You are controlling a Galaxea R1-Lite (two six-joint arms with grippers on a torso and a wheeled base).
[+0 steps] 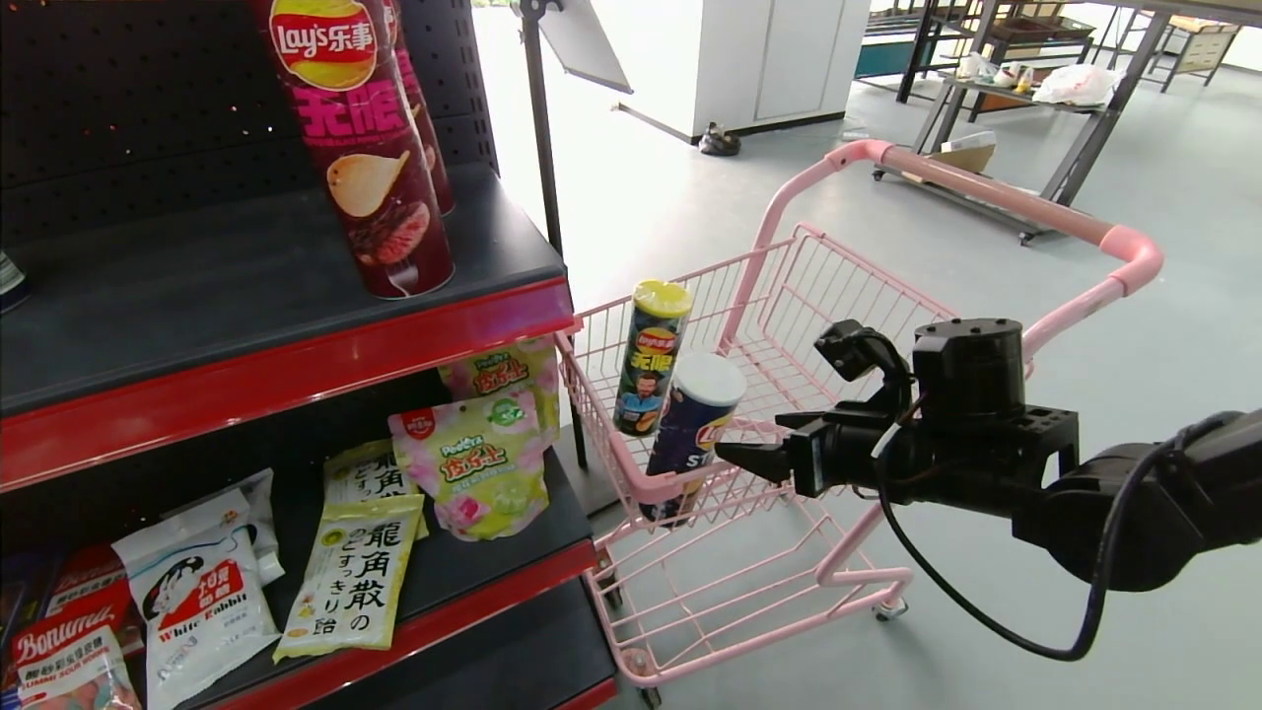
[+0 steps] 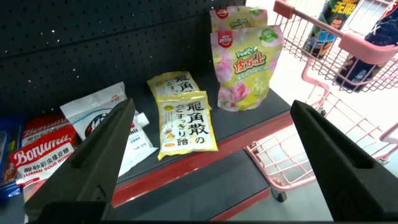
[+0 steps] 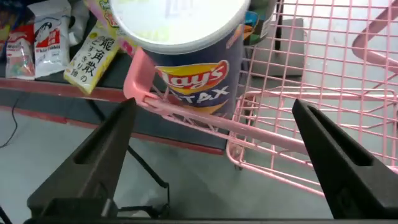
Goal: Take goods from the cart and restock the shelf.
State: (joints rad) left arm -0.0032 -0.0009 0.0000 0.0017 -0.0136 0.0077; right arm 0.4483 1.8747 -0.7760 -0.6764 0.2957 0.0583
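A pink cart [image 1: 986, 192] stands right of the shelf and holds two chip cans. The blue can with a white lid [image 1: 690, 434] leans against the cart's front rim [image 3: 186, 118]; a dark can with a yellow lid [image 1: 651, 360] stands behind it. My right gripper [image 1: 754, 439] hangs outside the cart just right of the blue can [image 3: 186, 68], open [image 3: 211, 109], with the can ahead of its fingers and not between them. My left gripper [image 2: 212, 106] is open and holds nothing, in front of the lower shelf [image 2: 205, 158].
Tall maroon chip cans [image 1: 375, 168] stand on the upper shelf [image 1: 246, 375]. Snack bags lie on the lower shelf: pink-green pouches [image 1: 473, 473], yellow candy bags [image 1: 355, 582], white bags [image 1: 197, 602]. Open floor lies right of the cart; tables stand far behind.
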